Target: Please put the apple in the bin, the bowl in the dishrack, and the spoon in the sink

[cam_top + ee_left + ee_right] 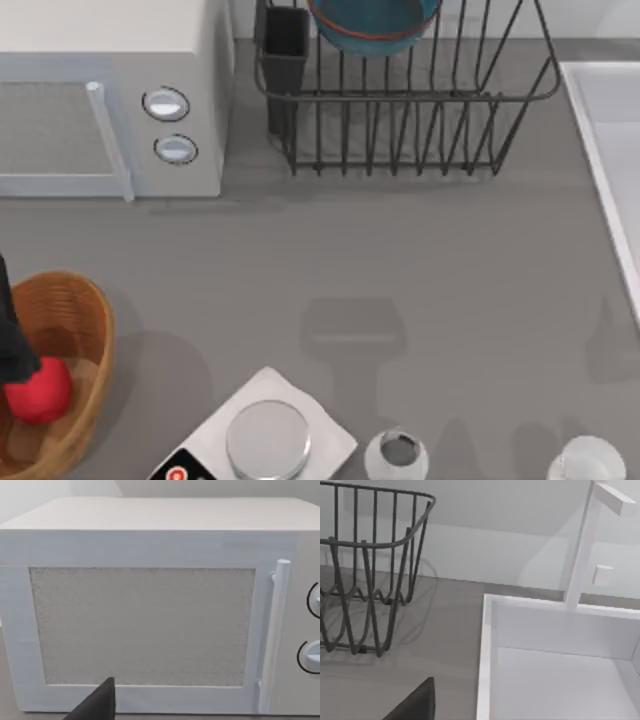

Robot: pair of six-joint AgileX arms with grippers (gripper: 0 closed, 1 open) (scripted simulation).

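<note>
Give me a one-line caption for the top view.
Apple in the wicker bin under the left gripper, bowl in the dishrack.

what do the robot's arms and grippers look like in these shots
Little shows. At the top view's left edge the left arm is a matte black, unmarked shape above the bin. A plain black wedge-shaped finger tip juts in on the left wrist view and on the right wrist view. No cables or markings visible.
</note>
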